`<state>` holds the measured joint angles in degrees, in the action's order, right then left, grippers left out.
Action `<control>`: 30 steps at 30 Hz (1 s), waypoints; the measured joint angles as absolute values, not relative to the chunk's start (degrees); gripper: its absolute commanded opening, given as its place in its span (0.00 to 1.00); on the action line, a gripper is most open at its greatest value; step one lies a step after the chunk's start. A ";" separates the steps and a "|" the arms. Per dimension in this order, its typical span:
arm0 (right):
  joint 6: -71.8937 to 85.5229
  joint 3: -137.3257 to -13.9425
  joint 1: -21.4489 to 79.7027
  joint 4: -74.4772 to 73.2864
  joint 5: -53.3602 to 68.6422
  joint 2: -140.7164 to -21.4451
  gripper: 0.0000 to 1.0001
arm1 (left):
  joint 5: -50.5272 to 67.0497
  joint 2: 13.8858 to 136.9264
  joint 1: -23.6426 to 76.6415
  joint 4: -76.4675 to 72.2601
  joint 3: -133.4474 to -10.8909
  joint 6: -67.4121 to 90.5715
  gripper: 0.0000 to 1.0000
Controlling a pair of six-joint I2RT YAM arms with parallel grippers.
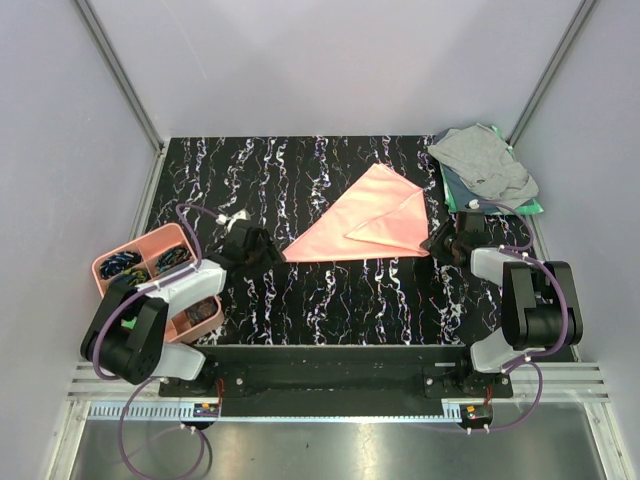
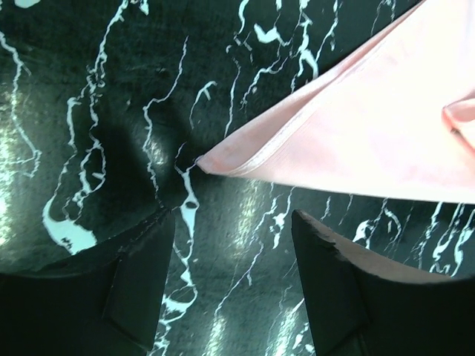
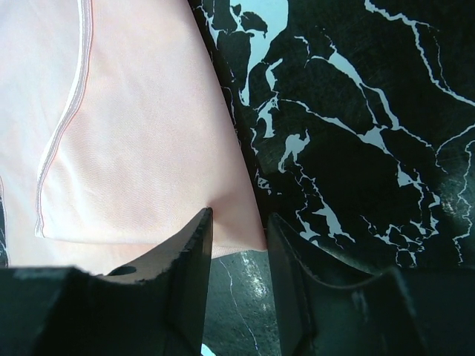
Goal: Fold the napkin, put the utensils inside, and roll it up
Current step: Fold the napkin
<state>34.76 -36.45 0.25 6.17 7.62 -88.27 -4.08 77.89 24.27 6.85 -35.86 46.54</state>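
Observation:
The salmon-pink napkin (image 1: 365,220) lies folded into a triangle on the black marbled table (image 1: 330,300), with a smaller flap folded over on its right. My left gripper (image 1: 268,250) is open and empty, low over the table. The napkin's pointed left corner (image 2: 223,159) lies just ahead of the gap of the left gripper (image 2: 234,252). My right gripper (image 1: 437,240) is at the napkin's lower right corner. In the right wrist view the right gripper (image 3: 239,222) has its jaws narrowly apart, with that corner (image 3: 249,237) between the fingertips and one fingertip (image 3: 202,222) touching the cloth. No utensils can be made out.
A pink divided tray (image 1: 108,259) holding dark items stands at the left edge, beside the left arm. A grey cloth (image 1: 485,160) lies over a green cloth (image 1: 533,208) at the back right corner. Grey walls enclose the table on three sides.

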 measured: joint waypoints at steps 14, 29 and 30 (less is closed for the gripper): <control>34.81 -36.18 0.25 6.83 9.21 -88.27 0.48 | -3.81 82.59 20.56 -4.71 -32.23 54.08 0.55; 35.00 -35.55 0.25 8.27 10.20 -88.25 0.49 | -2.11 84.25 20.56 -9.89 -30.63 55.40 0.41; 35.00 -35.55 0.25 8.27 10.22 -88.25 0.50 | -1.98 84.40 20.53 -10.17 -30.57 55.42 0.40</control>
<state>35.00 -35.55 0.25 8.27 10.22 -88.25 -1.98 84.40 20.53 -10.17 -30.57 55.42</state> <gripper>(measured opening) 0.489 0.436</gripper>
